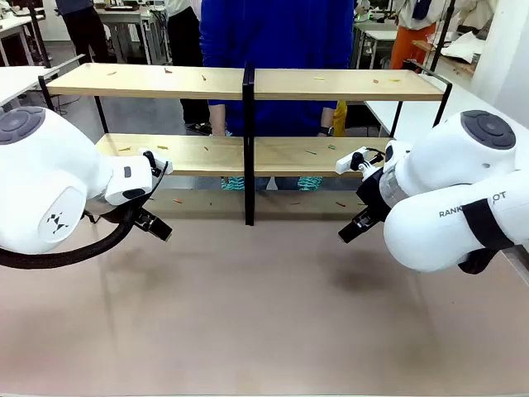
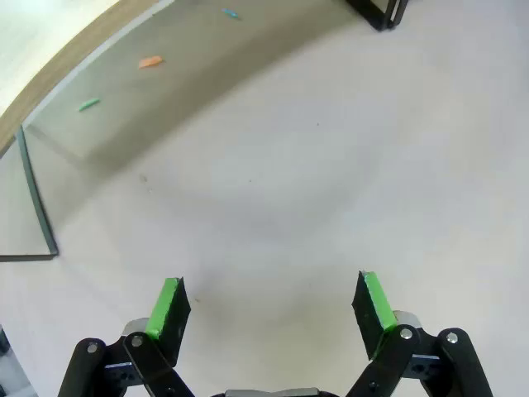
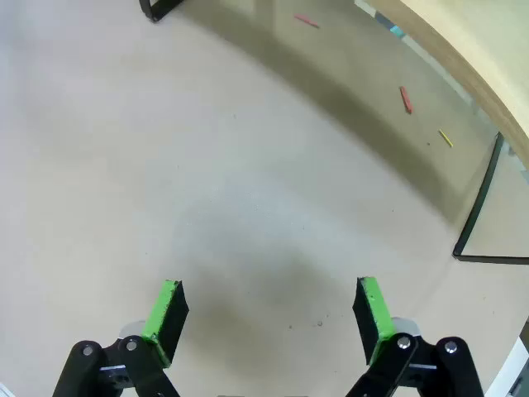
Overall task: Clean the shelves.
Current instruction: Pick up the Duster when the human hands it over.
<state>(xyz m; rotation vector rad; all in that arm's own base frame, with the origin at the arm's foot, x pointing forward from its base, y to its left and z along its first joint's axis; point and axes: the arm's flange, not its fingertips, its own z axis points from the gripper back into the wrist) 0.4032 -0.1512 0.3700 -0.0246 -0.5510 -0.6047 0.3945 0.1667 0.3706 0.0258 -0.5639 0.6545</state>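
Observation:
The shelves [image 1: 248, 83] stand across the far half of the table: two light-wood tiers in a thin black frame with a black centre post. Small coloured scraps lie on both boards and on the tabletop under them [image 2: 150, 61] [image 3: 405, 98]. My left gripper [image 2: 271, 308] hangs open over bare tabletop, green pads wide apart, nothing between them. My right gripper [image 3: 270, 313] is likewise open over bare tabletop. In the front view the left gripper [image 1: 154, 223] sits at the left and the right gripper [image 1: 351, 227] at the right, both in front of the lower tier.
A person in a blue top [image 1: 277, 50] stands behind the shelves. The beige tabletop [image 1: 264, 314] stretches toward me. White tables [image 1: 16, 78] flank both sides. The frame's black foot [image 2: 376, 12] and side bar [image 3: 479, 215] stand near the grippers.

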